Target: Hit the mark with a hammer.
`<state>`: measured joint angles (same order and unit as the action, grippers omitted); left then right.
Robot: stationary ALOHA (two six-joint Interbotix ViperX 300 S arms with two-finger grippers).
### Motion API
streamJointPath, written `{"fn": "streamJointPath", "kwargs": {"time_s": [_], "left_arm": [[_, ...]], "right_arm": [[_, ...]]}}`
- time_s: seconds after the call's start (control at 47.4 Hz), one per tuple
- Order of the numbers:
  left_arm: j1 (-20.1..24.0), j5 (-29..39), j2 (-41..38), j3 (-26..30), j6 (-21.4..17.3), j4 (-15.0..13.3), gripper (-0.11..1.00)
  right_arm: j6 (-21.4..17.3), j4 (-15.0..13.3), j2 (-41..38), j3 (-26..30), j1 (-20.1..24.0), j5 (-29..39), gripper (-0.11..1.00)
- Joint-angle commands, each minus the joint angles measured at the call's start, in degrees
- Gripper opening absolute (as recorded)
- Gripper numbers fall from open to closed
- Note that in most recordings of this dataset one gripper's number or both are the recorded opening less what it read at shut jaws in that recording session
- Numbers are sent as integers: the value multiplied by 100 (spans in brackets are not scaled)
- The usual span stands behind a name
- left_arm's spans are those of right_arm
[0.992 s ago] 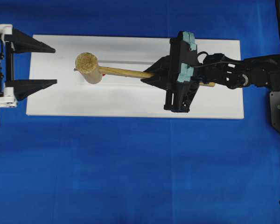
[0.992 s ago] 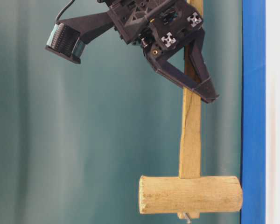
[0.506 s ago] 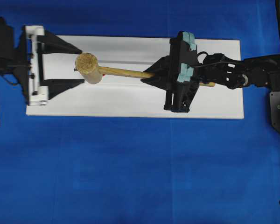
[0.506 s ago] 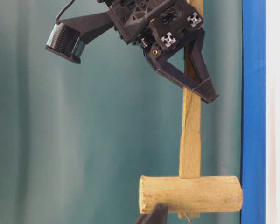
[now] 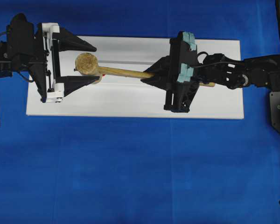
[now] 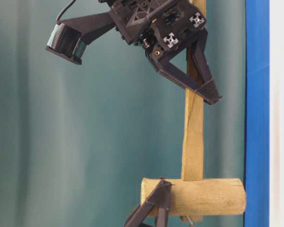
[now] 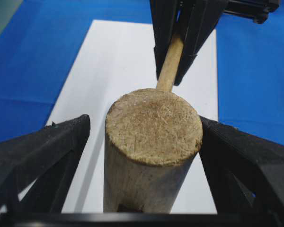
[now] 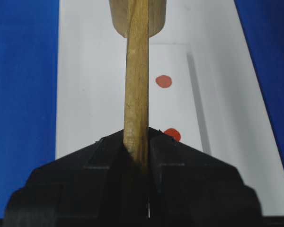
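Above the white board (image 5: 130, 100), the right tool (image 8: 137, 142) pinches the hammer (image 5: 88, 65), left tool (image 5: 86, 63) spread.

Lighting even and bright, diffuse from above; saturated blue cloth (image 5: 130, 168), no hotspots. White board (image 5: 130, 100) near clipping in overhead, soft faint shadows under hammer (image 5: 91, 65). Table-level view sharp, backdrop slightly dim. Left wrist view: close fingers (image 7: 38, 151) soft, head grain crisp. Right wrist view: black fingers (image 8: 104, 165) underexposed, detail lost, handle slightly blurred near lens.
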<state>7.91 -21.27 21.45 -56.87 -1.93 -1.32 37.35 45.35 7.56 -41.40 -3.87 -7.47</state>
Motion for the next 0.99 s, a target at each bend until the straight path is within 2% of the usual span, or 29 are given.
{"fn": "streamJointPath", "kwargs": {"time_s": [0.0, 0.106, 0.232, 0.253, 0.549, 0.971], "left_arm": [[70, -53, -18, 141, 0, -9, 90], [123, -53, -70, 185, 0, -9, 82], [123, -79, -97, 202, -9, 9, 49], [114, -88, -97, 202, -26, 18, 47], [70, -79, -97, 167, 9, 9, 48], [18, -79, -88, 167, 18, 0, 48]], "right_arm": [[9, -18, 79, 176, 9, -62, 2], [9, -26, 79, 167, 9, -35, 2], [9, -44, 79, 176, 9, -35, 2], [9, -44, 79, 176, 18, -26, 2], [9, -176, 79, 176, 26, 44, 2], [9, -185, 132, 132, 26, 167, 2]]}}
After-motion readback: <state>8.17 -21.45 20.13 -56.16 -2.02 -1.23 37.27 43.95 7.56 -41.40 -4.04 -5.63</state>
